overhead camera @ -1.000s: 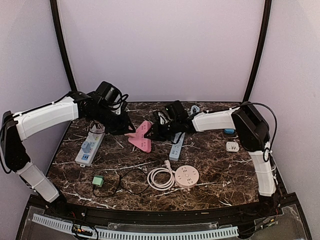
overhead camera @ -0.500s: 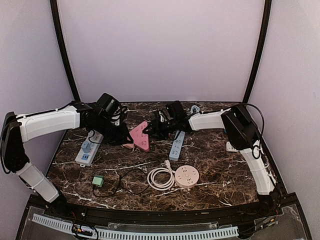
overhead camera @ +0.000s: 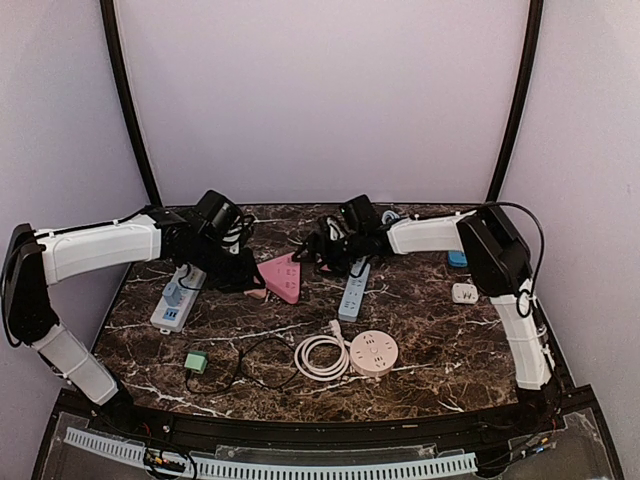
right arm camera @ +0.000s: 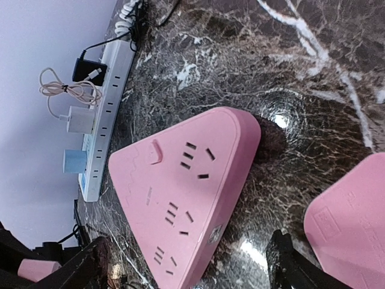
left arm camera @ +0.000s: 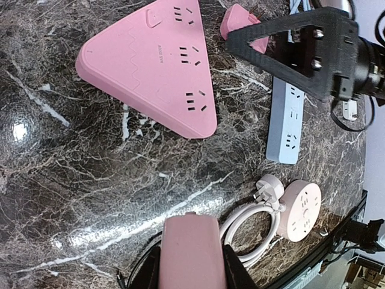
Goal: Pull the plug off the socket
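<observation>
The pink triangular socket [left arm camera: 150,66] lies flat on the marble table [overhead camera: 430,330], all its outlets bare. My left gripper [left arm camera: 191,268] is shut on a pink plug [left arm camera: 189,244] and holds it apart from the socket, to its left in the top view [overhead camera: 283,272]. My right gripper [right arm camera: 189,271] is open, one dark finger on each side of the socket's [right arm camera: 180,186] near corner, touching nothing. Another pink piece [right arm camera: 355,223] lies beside its right finger. In the top view both grippers, left [overhead camera: 245,272] and right [overhead camera: 318,248], flank the socket.
A white and blue power strip [overhead camera: 180,295] with adapters plugged in lies at the left. A grey-blue strip [overhead camera: 352,290] sits mid-table. A round pink socket [overhead camera: 373,352] with a coiled white cable [overhead camera: 320,355], and a green adapter [overhead camera: 196,361], are near the front.
My right gripper has opened and let go of the pink socket, which now lies flat. The left gripper has stayed shut on the pink plug.
</observation>
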Motion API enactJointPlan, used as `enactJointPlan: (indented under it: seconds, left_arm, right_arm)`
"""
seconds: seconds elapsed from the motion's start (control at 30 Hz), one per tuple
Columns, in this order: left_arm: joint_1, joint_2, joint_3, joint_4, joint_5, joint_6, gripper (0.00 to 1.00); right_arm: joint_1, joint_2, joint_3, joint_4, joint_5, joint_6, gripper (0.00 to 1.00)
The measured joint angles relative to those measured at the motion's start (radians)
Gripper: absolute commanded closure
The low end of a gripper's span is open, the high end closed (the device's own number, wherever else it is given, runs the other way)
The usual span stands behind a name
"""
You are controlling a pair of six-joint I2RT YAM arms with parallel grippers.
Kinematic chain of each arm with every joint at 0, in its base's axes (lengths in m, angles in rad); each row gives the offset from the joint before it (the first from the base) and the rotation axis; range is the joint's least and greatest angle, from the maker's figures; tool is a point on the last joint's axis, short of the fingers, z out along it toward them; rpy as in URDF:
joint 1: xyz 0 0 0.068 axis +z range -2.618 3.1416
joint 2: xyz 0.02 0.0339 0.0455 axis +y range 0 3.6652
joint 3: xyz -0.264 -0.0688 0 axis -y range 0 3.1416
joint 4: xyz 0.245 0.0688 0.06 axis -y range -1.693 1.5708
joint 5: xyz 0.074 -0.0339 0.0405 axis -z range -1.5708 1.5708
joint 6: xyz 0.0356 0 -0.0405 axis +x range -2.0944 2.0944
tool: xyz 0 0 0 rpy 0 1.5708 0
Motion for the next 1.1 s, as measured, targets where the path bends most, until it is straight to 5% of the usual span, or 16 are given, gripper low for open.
enactJointPlan:
  seconds: [0.6, 1.1]
  left_arm:
    - [-0.158, 0.296, 0.245, -0.272, -0.429, 0.033, 0.88]
    - [-0.237, 0.52, 0.453, -0.518, -0.655, 0.033, 0.74]
  right_arm:
    - [-0.008, -0.637, -0.466, -0.051, 0.393, -0.156, 0.01]
    - [-0.065, -0.79, -0.652, -0.04, 0.506, -0.132, 0.01]
